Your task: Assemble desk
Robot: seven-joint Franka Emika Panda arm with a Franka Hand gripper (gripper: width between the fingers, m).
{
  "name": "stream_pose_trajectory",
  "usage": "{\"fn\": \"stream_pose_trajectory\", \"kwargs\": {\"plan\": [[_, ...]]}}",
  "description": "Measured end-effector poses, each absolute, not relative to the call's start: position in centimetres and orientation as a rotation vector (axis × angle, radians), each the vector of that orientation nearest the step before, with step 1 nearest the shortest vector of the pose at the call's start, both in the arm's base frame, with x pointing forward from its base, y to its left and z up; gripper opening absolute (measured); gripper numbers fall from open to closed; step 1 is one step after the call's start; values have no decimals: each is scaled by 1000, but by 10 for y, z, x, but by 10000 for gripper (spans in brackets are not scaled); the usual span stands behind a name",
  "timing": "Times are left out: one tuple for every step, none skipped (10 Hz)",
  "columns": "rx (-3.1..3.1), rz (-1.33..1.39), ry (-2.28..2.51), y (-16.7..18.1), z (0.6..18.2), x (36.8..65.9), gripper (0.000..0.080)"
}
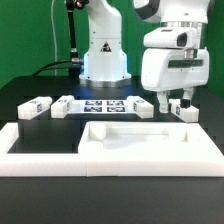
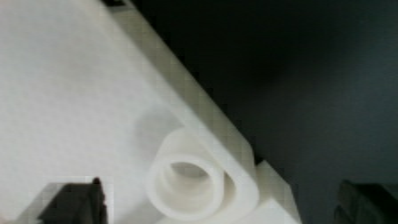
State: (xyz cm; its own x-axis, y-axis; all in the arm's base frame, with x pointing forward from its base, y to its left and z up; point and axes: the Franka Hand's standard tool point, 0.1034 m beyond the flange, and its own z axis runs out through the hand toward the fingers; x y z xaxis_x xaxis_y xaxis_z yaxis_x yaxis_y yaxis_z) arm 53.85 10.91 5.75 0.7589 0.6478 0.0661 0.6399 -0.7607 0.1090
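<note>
The white rimmed desk top (image 1: 150, 140) lies on the black table at the exterior view's right. My gripper (image 1: 174, 101) hangs open just above its far right corner. In the wrist view the top's flat white face (image 2: 89, 100) fills one side, with a round socket (image 2: 196, 182) at its corner between my black fingertips (image 2: 71, 203). The jaws stand wide apart and hold nothing. Short white legs lie behind: one at the far left (image 1: 33, 107), one beside it (image 1: 65, 105), one near the middle (image 1: 140, 107) and one by the gripper (image 1: 185, 111).
The marker board (image 1: 102, 105) lies flat between the legs. Long white border bars (image 1: 40, 160) run along the front and left of the desk top. The robot base (image 1: 103, 60) stands at the back centre.
</note>
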Motion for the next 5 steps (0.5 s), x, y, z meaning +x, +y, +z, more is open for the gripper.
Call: {"fn": "stream_pose_trajectory", "kwargs": {"plan": [[2947,151,885,125,61,530,649],[2986,159,796,142,64,525,649],[2989,152,799,155,64,521,649],[2982,115,811,152,63,520,649],[2982,112,806,150,63,521,649]]}}
